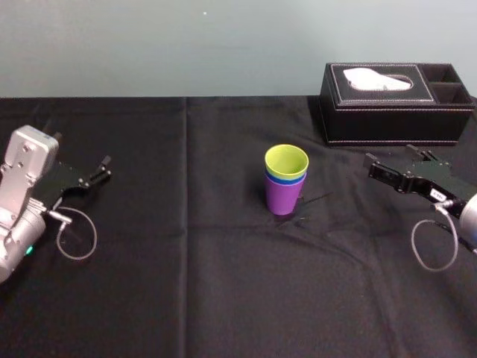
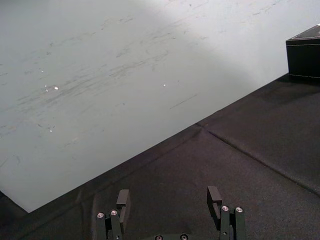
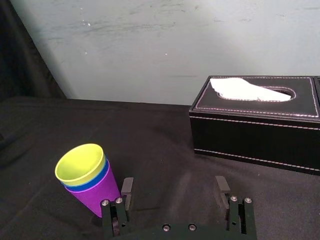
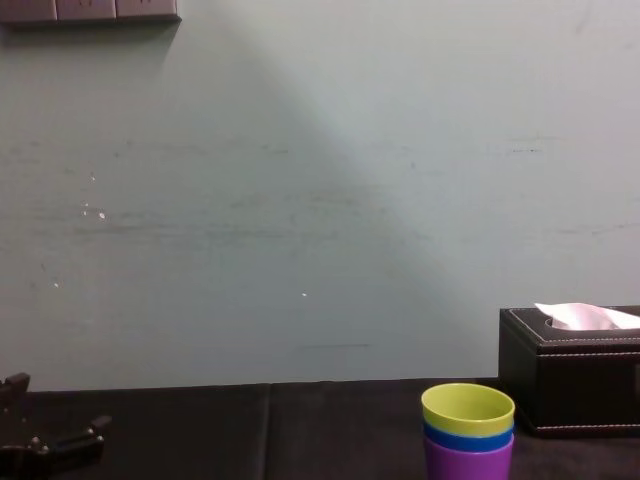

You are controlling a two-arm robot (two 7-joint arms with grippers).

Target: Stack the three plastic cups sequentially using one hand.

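Observation:
The three plastic cups stand nested in one upright stack at the middle of the black table. The purple cup (image 1: 283, 198) is at the bottom, the blue cup (image 1: 286, 180) shows as a thin band, and the yellow-green cup (image 1: 286, 161) is on top. The stack (image 3: 86, 176) (image 4: 468, 432) stands free. My right gripper (image 1: 390, 162) (image 3: 173, 186) hovers open to the right of the stack, apart from it and holding nothing. The left gripper (image 1: 101, 170) (image 2: 168, 195) rests open at the far left, holding nothing.
A black tissue box (image 1: 395, 104) (image 3: 255, 122) with white tissue stands at the back right, behind my right gripper. Black cloth (image 1: 223, 298) covers the table. A pale wall runs along the back edge.

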